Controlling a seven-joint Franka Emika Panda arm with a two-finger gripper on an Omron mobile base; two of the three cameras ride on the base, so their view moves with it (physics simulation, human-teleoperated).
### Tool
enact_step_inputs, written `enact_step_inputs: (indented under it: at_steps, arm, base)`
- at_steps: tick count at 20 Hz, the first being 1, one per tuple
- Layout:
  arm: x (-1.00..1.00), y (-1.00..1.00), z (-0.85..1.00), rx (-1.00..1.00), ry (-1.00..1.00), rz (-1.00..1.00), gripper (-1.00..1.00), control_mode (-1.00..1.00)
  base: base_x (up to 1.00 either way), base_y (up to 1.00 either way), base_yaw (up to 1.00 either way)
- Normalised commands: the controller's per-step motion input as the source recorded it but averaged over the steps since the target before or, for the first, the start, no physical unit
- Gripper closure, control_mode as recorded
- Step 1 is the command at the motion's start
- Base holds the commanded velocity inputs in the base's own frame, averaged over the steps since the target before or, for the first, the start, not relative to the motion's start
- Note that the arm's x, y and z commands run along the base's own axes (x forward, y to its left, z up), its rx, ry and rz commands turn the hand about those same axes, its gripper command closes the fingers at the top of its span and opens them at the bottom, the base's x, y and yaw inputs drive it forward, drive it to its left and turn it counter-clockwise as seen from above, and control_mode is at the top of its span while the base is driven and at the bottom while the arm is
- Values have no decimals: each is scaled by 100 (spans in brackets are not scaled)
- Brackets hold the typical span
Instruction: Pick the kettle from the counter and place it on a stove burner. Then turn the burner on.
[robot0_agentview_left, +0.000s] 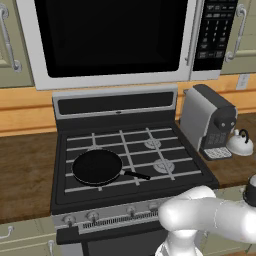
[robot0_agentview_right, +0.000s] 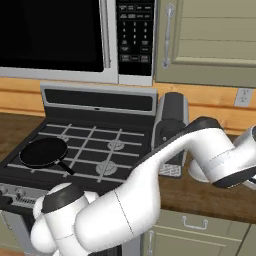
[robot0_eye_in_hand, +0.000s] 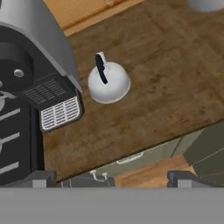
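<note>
Hand view | fingers (robot0_eye_in_hand: 39, 178) spread wide, empty | kettle (robot0_eye_in_hand: 109, 82) well ahead, between them, untouched

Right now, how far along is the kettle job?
Nothing looks finished. The kettle sits on the counter beside the coffee machine, not gripped. In hand: the end effector hangs open above the counter's front edge, short of the kettle. Left: grasp the handle, carry the kettle to the stove burner, which is free while the pan sits on the left, then turn the burner on.
</note>
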Motion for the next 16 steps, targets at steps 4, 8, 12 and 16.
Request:
enact_step_inputs:
  at_steps: [4,8,12,16]
  arm:
    - [100,10,-77,1,12,23,-100,-100]
    - [81,6,-55,20,3,17,-100,-100]
    - [74,0,-57,26,4,9,-100,-100]
    - [69,0,-45,-8,3,0,-100,-100]
  base:
    - [0,0,0]
    - [0,0,0]
    - [0,0,0]
    - [0,0,0]
